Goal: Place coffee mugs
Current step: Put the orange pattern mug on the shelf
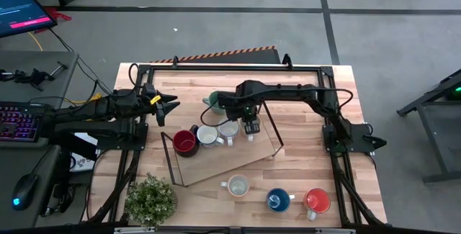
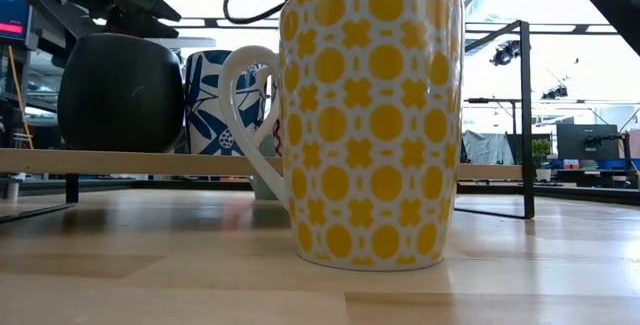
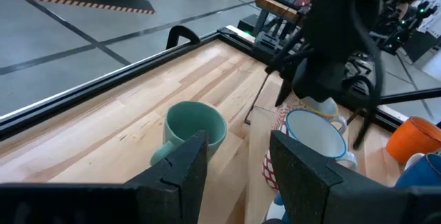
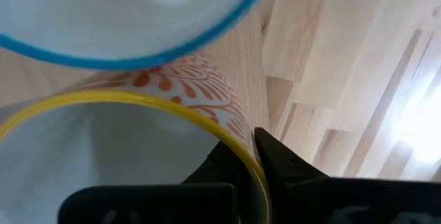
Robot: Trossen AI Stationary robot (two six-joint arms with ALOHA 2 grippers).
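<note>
while the right arm is reaching across the wooden table [image 1: 302,155], the raised wooden tray [image 1: 238,147] is sitting under the right gripper [image 1: 250,127], its fingers clamped together on the rim of a yellow-rimmed mug [image 4: 131,148]. the blue-rimmed mug [image 1: 209,136] is sitting just beside that gripper, the dark red mug [image 1: 184,142] beyond it. the teal-green mug [image 1: 215,102] is standing off the tray, between the two grippers. the left gripper [image 1: 171,107] is hovering with fingers apart, holding nothing. nearer the table front, a yellow-patterned mug [image 1: 237,186], blue mug [image 1: 279,200] and orange mug [image 1: 317,201] are standing in a row, well apart from both grippers.
</note>
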